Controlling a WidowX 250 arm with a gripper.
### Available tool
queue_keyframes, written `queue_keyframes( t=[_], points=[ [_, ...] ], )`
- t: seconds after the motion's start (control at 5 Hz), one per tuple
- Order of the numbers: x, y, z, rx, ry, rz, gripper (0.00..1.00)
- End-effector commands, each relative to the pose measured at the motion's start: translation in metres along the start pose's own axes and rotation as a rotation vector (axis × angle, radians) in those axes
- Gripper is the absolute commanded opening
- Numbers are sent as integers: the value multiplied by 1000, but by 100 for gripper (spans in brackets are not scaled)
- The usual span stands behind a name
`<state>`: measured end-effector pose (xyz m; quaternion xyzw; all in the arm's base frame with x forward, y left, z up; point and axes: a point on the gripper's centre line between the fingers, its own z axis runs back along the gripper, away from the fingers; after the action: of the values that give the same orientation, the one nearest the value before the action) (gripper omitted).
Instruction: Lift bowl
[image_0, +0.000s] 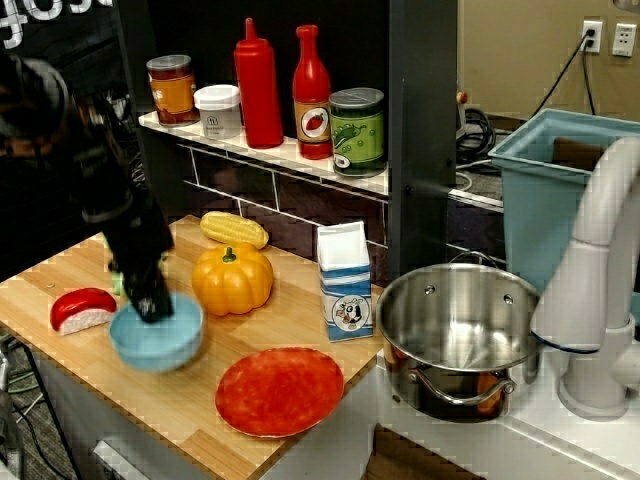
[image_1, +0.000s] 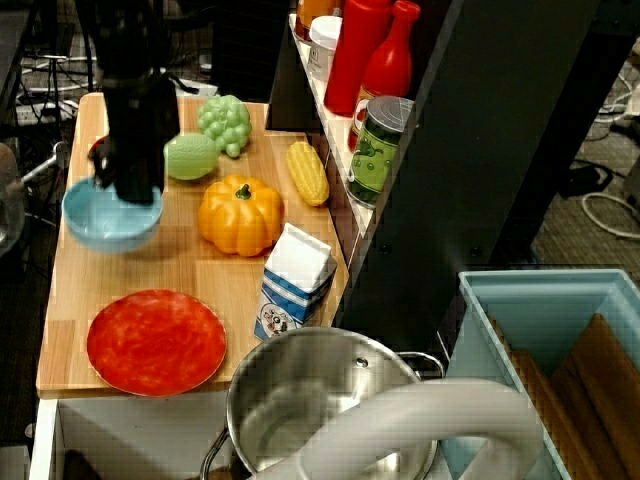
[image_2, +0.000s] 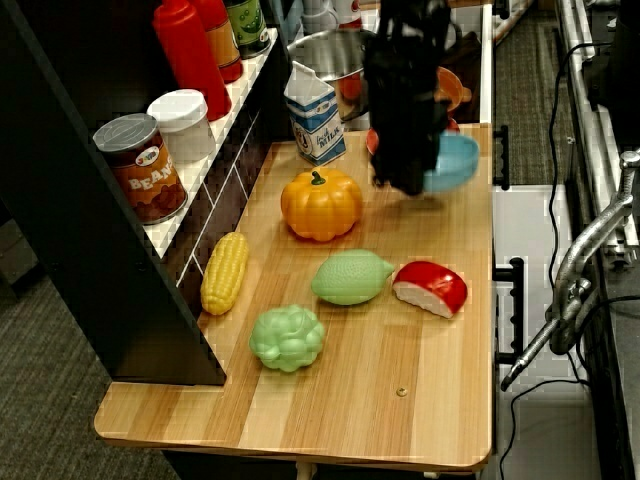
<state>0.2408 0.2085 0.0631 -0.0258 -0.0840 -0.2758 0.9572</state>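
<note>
Gripper (image_0: 152, 300) pinches the bowl (image_0: 157, 338) rim, bowl off the counter.
Pumpkin (image_0: 232, 279) just beside the bowl, plate (image_0: 279, 391) near it.

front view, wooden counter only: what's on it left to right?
Red-and-white wedge toy → light-blue plastic bowl → orange toy pumpkin → flat red-orange plate → white-and-blue milk carton. Yellow corn cob skipped: it overlaps the pumpkin's span.
</note>
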Motion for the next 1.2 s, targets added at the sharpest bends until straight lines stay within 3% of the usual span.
queue_keyframes(
  t=[0.0, 0.6, 1.0],
  points=[
    [26, 6, 79, 31, -72, -122, 0],
    [43, -1, 155, -17, -162, -214, 0],
    [49, 1, 177, -44, -183, -217, 0]
  ],
)
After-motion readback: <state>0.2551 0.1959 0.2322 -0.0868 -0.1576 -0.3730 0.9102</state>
